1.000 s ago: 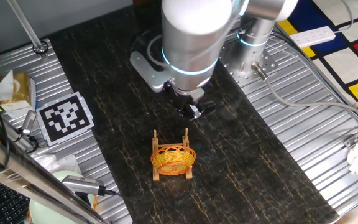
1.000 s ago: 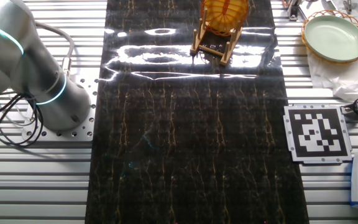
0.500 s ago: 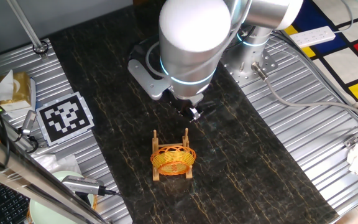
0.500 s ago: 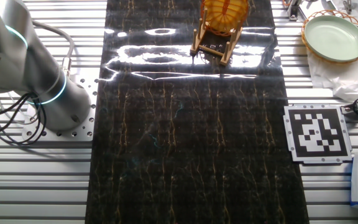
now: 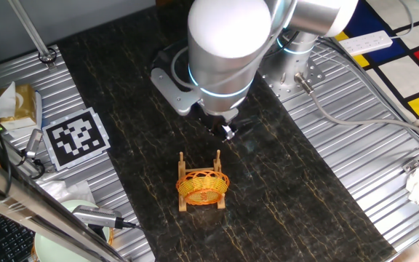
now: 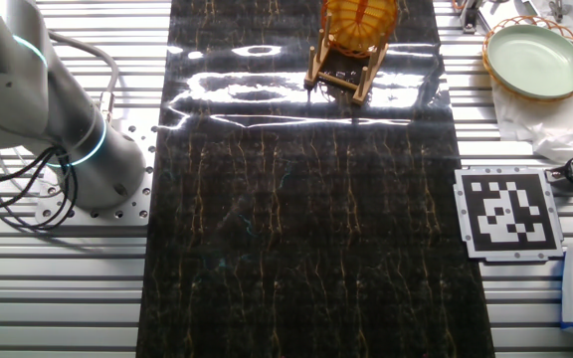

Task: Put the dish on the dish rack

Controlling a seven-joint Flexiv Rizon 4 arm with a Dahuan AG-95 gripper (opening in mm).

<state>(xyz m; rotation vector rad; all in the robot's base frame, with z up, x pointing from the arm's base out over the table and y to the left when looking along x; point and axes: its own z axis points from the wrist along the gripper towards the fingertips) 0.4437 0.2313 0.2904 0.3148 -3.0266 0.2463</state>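
Observation:
The orange-yellow woven dish [image 5: 203, 185] stands on edge in the small light-wood dish rack [image 5: 183, 201] on the dark mat. It also shows at the top of the other fixed view, the dish [image 6: 360, 18] leaning in the rack [image 6: 339, 78]. My gripper [image 5: 225, 131] hangs above the mat behind the rack, apart from the dish and holding nothing. Its fingers are mostly hidden under the big arm body, so I cannot tell how far they stand apart. The gripper is out of sight in the other fixed view.
The arm's base [image 6: 88, 169] stands at the mat's left edge. A pale green plate [image 6: 536, 60] in a basket lies on the right. A black-and-white marker card [image 6: 508, 212] and a tissue pack [image 5: 19, 102] lie on the metal table. A cable and a power strip [image 5: 366, 42] run behind.
The arm shifted very slightly; the dish and rack have not moved.

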